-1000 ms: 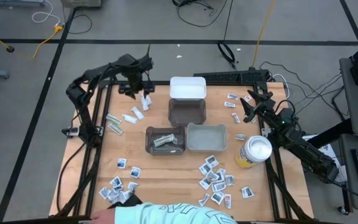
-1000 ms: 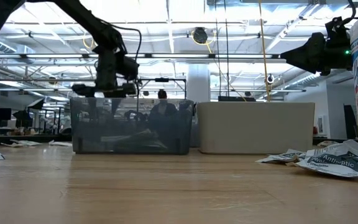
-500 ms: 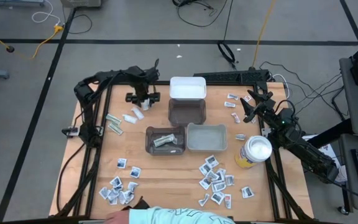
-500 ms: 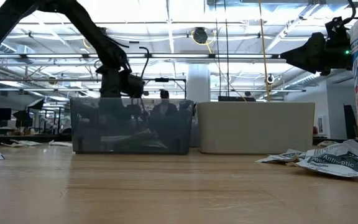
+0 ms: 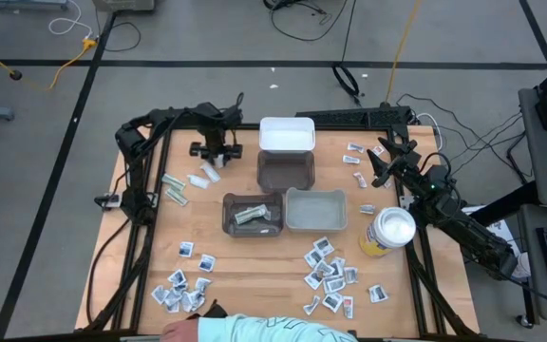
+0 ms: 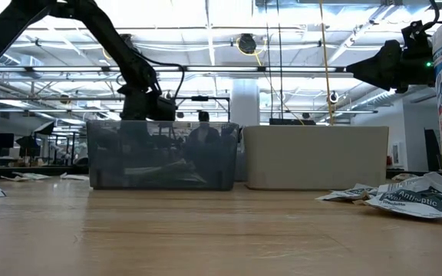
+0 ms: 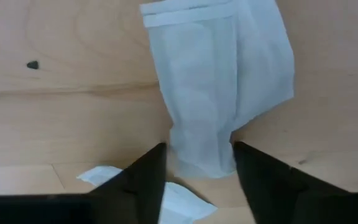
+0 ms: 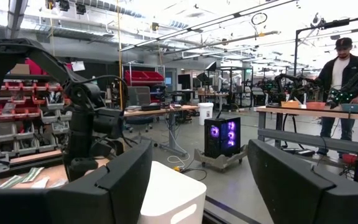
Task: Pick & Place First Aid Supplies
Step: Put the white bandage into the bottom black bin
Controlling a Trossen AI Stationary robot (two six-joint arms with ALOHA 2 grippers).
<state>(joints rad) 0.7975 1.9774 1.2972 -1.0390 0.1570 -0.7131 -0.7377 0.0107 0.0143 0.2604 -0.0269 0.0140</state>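
My left gripper [image 5: 218, 152] points down at the table's far left, its fingers closed in on a white packet [image 7: 219, 81] that lies flat on the wood. More white packets [image 5: 200, 177] and strip wrappers [image 5: 174, 188] lie just beside it. In the low view the dark bin [image 6: 163, 155] hides the left fingertips. My right gripper [image 8: 197, 149] hangs open and raised at the far right [image 5: 380, 160], with nothing between its fingers. My left gripper pinches the packet's narrow end [image 7: 201, 158] between its two fingers, one on each side edge. The paper is drawn in and creased where they meet it. The fingers come from above, pointing down. The packet lies on the table, its wide end stretching away from the fingers.
A white bin [image 5: 286, 135], a dark bin [image 5: 285, 171], a dark bin holding wrappers [image 5: 252, 214] and a clear bin [image 5: 315, 209] stand mid-table. A yellow canister [image 5: 387, 233] is at the right. Packet heaps lie near left [image 5: 183, 285] and near right [image 5: 330, 271]. A person's sleeve [image 5: 254, 331] is at the near edge.
My left gripper has come down toward the table and a little toward the near edge, sinking behind the dark bin in the low view until it stands over the white packet. The right arm has kept still.
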